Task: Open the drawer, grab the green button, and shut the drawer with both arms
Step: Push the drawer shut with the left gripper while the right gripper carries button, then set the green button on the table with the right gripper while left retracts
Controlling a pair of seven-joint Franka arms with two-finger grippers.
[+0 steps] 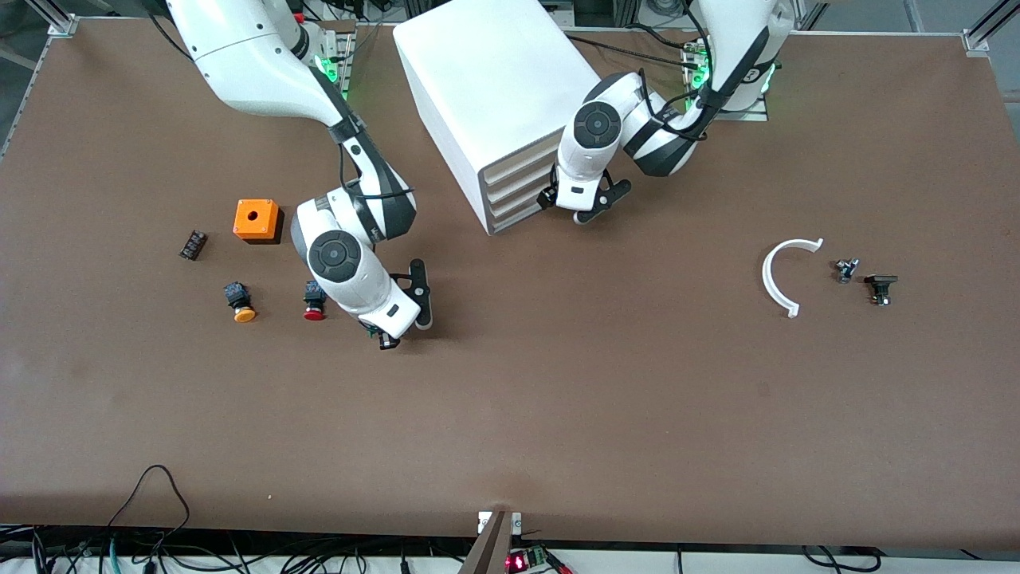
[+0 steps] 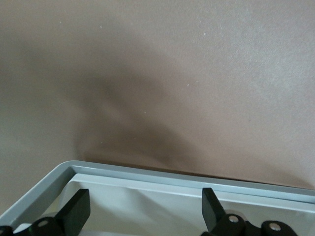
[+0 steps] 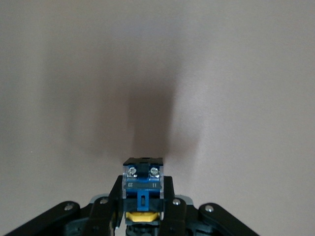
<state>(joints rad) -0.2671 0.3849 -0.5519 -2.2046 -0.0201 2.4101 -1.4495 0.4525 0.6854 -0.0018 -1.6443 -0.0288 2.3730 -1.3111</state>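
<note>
The white cabinet [image 1: 494, 88] stands near the robots' bases, its four cream drawer fronts turned toward the left arm's end. My left gripper [image 1: 586, 209] is open, right in front of the bottom drawer [image 1: 518, 217]. In the left wrist view my left gripper [image 2: 142, 199] has its black fingers spread in front of the shut drawer's white face, just within its grey rim [image 2: 172, 173]. My right gripper [image 1: 386, 339] hangs low over bare table, shut on the button [image 3: 142, 179]. Its black body with blue and yellow bits shows between the fingers [image 3: 170, 196]; its cap is hidden.
Toward the right arm's end lie an orange box [image 1: 256, 220], a yellow-capped button [image 1: 241, 304], a red-capped button [image 1: 314, 303] and a small black part [image 1: 193, 244]. Toward the left arm's end lie a white curved piece [image 1: 785, 275] and two small dark parts [image 1: 846, 269], [image 1: 880, 287].
</note>
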